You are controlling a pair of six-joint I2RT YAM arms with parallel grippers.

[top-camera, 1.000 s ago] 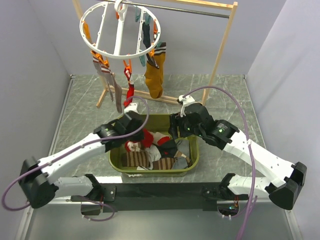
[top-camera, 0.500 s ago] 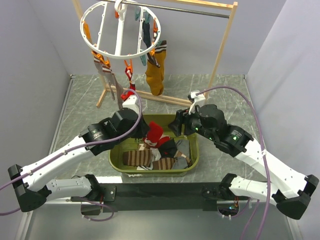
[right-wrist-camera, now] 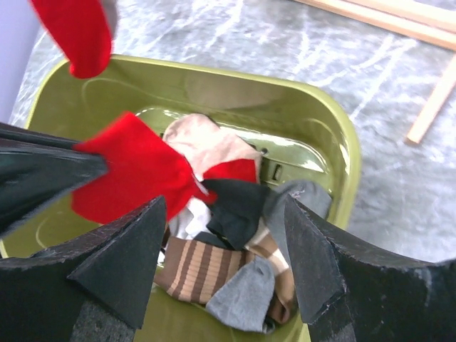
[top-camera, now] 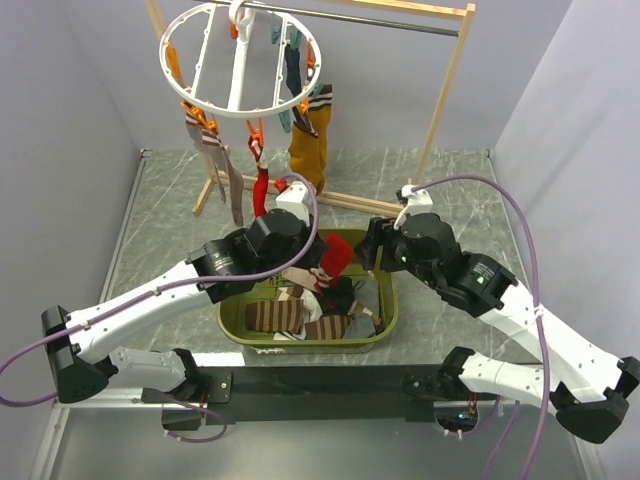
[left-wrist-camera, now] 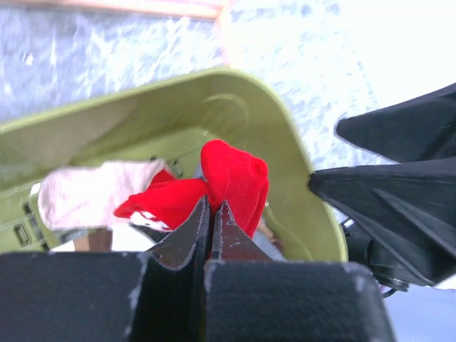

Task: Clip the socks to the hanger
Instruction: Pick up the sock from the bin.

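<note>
My left gripper (top-camera: 318, 265) is shut on a red sock (top-camera: 334, 260) and holds it above the green bin (top-camera: 388, 312). In the left wrist view the fingers (left-wrist-camera: 211, 208) pinch the red sock (left-wrist-camera: 235, 178) tight. My right gripper (top-camera: 372, 252) is open and empty beside it, over the bin's right side (right-wrist-camera: 225, 204). The red sock (right-wrist-camera: 132, 174) hangs just left of its fingers. Brown striped (right-wrist-camera: 199, 267), grey (right-wrist-camera: 246, 299) and dark (right-wrist-camera: 235, 206) socks lie in the bin. The white ring hanger (top-camera: 240, 110) hangs at the back with mustard (top-camera: 308, 150), red (top-camera: 261, 190) and striped (top-camera: 225, 165) socks clipped on.
The hanger's hook sits on the metal rod (top-camera: 380, 20) of a wooden rack (top-camera: 445, 90) at the back. Grey walls close in left and right. The bin's rim (right-wrist-camera: 349, 164) stands on the marbled tabletop (top-camera: 170, 230).
My left gripper has lifted the red sock out of the bin and carried it up and to the right. My right gripper has drawn back to the right, away from the bin's middle.
</note>
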